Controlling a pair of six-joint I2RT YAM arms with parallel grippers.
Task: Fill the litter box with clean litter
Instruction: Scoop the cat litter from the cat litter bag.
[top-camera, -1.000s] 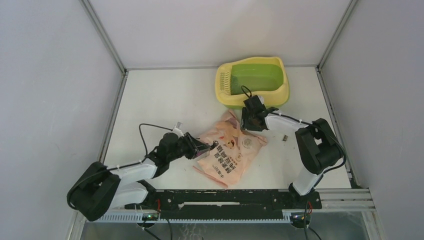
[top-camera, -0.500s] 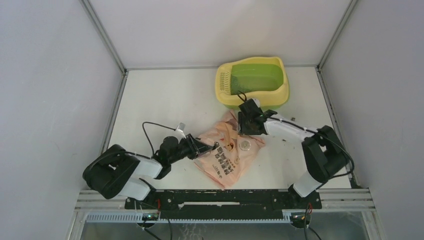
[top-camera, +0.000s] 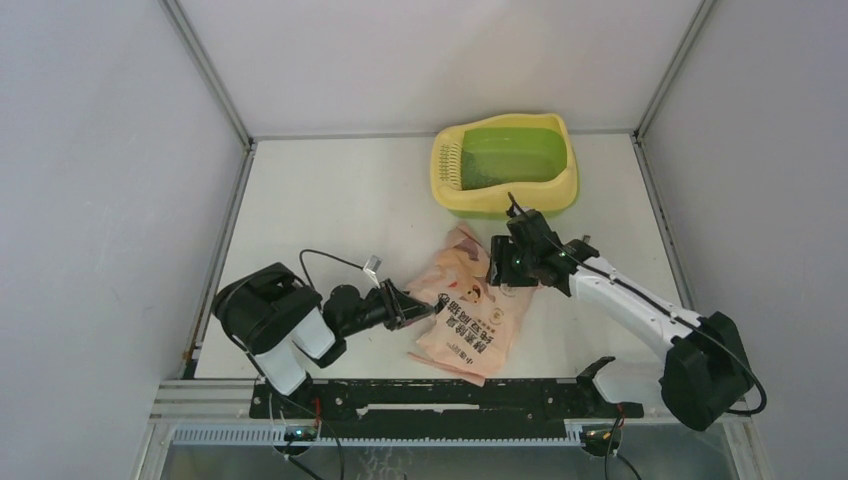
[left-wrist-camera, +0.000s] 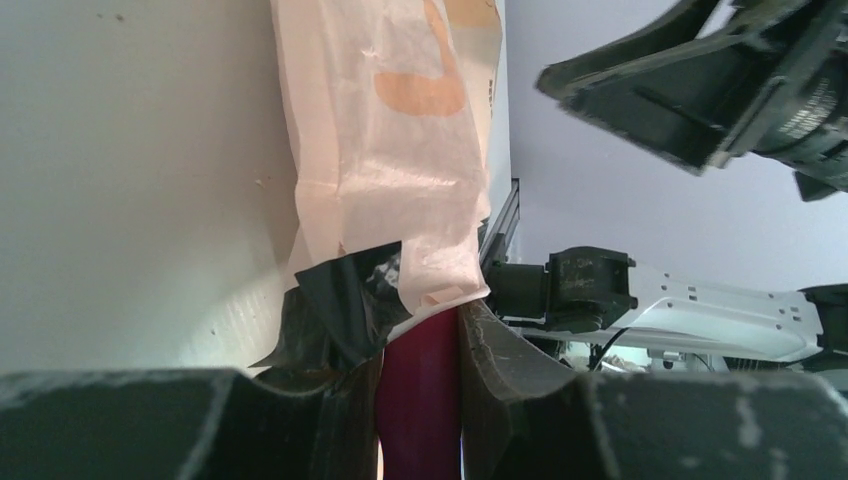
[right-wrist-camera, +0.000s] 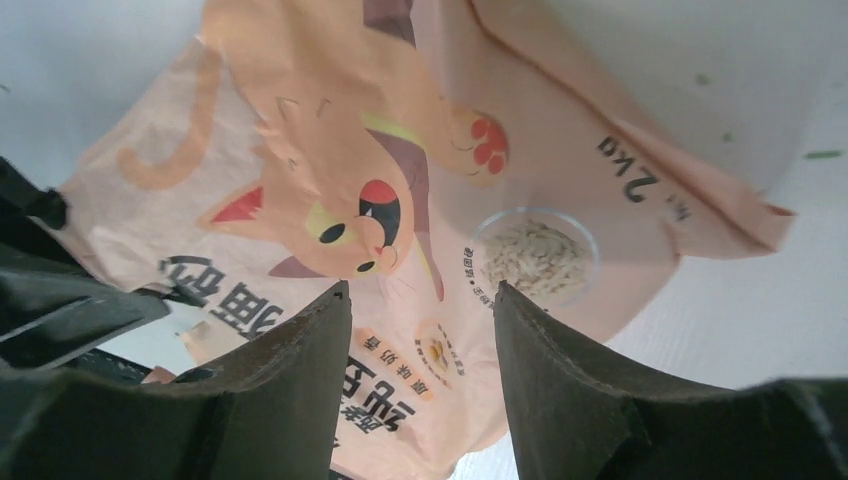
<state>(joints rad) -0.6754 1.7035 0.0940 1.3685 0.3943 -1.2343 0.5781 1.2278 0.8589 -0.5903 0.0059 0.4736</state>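
The litter box (top-camera: 572, 178) stands at the back right, pale yellow rim, lime-green basin, grille at its left end; I see no granules in the basin. The peach-pink printed bag (top-camera: 470, 312) lies flat in front of it. My left gripper (top-camera: 420, 308) is at the bag's left edge, shut on a magenta scoop (left-wrist-camera: 418, 400), with the bag's edge (left-wrist-camera: 400, 180) at its fingertips. My right gripper (top-camera: 505, 270) hovers open over the bag's upper right; the bag (right-wrist-camera: 330, 130) fills the right wrist view between its fingers (right-wrist-camera: 300, 350). A few tiny specks (right-wrist-camera: 700, 78) lie on the table.
A round clear window (right-wrist-camera: 535, 258) on the bag shows pale granules. Torn black tape (left-wrist-camera: 335, 300) hangs from my left finger. Grey walls close in the table on three sides. The rail (top-camera: 450, 395) runs along the near edge.
The left arm folded in and drew the bag's left edge toward the near edge. The right arm swung out and its gripper moved up and nearer, still over the bag.
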